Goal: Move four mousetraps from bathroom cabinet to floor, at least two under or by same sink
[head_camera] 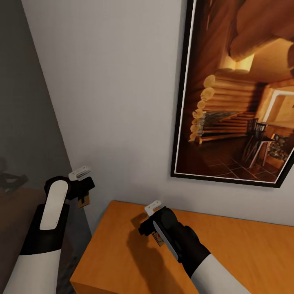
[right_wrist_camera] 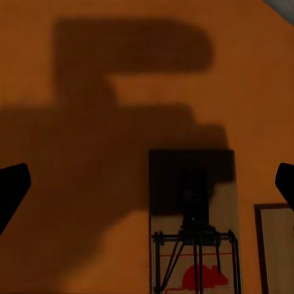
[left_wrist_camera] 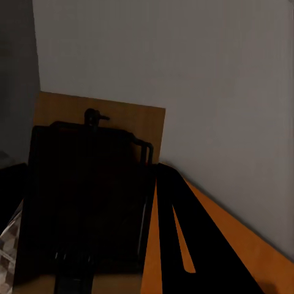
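The cabinet [head_camera: 122, 253] shows its flat orange-tan top below the wall. My left gripper [head_camera: 85, 192] hangs off the cabinet's left edge, shut on a mousetrap [head_camera: 84, 200]. In the left wrist view that mousetrap [left_wrist_camera: 92, 184] sits very close, a tan board with dark metal parts. Above the cabinet top my right gripper [head_camera: 152, 233] is open, its dark fingertips [right_wrist_camera: 12, 190] wide apart. A mousetrap [right_wrist_camera: 193, 245] with a red mouse print lies flat on the cabinet top [right_wrist_camera: 92, 73] between those fingers. The edge of another mousetrap [right_wrist_camera: 278, 245] lies beside it.
A grey wall [head_camera: 114, 90] rises right behind the cabinet. On it hangs a black-framed picture [head_camera: 241, 94] of a log cabin, above the cabinet's right part. At the far left sits a dark brown surface [head_camera: 16, 212] in shadow.
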Robot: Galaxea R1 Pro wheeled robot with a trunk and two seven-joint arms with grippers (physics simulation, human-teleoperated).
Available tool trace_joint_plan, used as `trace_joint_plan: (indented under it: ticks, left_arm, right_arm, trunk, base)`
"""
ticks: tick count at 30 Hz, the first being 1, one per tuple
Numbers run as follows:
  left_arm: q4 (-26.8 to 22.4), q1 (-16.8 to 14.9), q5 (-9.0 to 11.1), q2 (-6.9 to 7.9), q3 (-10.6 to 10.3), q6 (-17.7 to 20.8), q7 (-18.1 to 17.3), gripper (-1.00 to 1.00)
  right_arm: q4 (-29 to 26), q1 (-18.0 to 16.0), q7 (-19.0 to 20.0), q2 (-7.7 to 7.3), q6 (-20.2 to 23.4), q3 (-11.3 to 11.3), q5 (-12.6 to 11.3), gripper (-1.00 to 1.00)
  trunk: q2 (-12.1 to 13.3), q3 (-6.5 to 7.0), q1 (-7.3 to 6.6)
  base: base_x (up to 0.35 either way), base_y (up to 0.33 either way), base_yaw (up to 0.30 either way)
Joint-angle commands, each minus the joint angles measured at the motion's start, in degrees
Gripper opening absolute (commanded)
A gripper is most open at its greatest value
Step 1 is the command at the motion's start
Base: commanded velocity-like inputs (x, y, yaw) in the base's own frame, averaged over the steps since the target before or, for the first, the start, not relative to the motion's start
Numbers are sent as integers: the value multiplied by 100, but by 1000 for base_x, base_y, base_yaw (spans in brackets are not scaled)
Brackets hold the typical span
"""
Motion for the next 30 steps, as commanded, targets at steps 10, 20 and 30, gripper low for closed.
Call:
trace_joint_plan:
  ticks: [10, 20, 30]
  left_arm:
    - [7, 0, -13, 0, 1, 14, -26, -100]
    - [8, 0, -13, 0, 1, 14, -26, -100]
    - [9, 0, -13, 1, 1, 14, -24, -100]
  right_arm:
    - [0, -5, 0, 4, 45, -201, -26, 100]
    - [0, 2, -2, 9, 45, -459, -67, 100]
    - [2, 5, 0, 17, 45, -488, -70, 100]
  trunk:
    - [0, 0, 0]
    - [0, 0, 0]
    - [-80, -36, 44]
  base:
    - [0, 0, 0]
    - [0, 0, 0]
    - [0, 0, 0]
